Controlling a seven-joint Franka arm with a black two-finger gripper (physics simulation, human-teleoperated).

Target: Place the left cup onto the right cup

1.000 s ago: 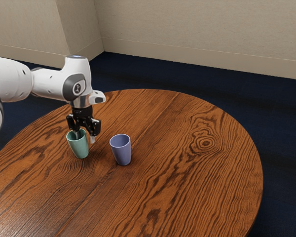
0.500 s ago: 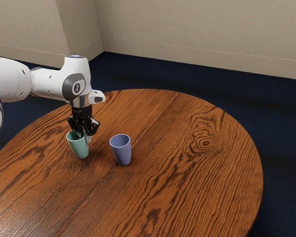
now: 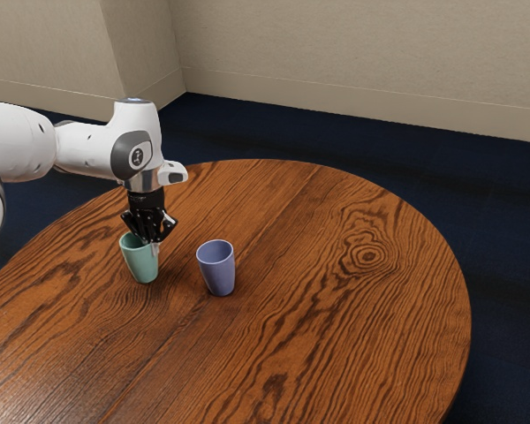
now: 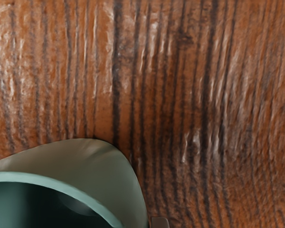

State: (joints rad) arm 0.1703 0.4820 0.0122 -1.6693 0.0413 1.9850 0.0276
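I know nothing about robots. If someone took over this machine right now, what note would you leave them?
Tool: shut on the green cup's rim, from above.
Green cup: on the table, apart from the blue cup, on the exterior view's left of it.
Done: the grasp.
Left: lift the green cup, carry it over the blue cup, set it on.

Our pincer [image 3: 151, 236] covers part of the rim of the green cup [image 3: 141, 262], which it pinches. The exterior view's left edge cuts off our arm [image 3: 78, 147], and its lower edge cuts off the desk [image 3: 336, 291]. In the wrist view the cup is blurred and cropped by the frame.
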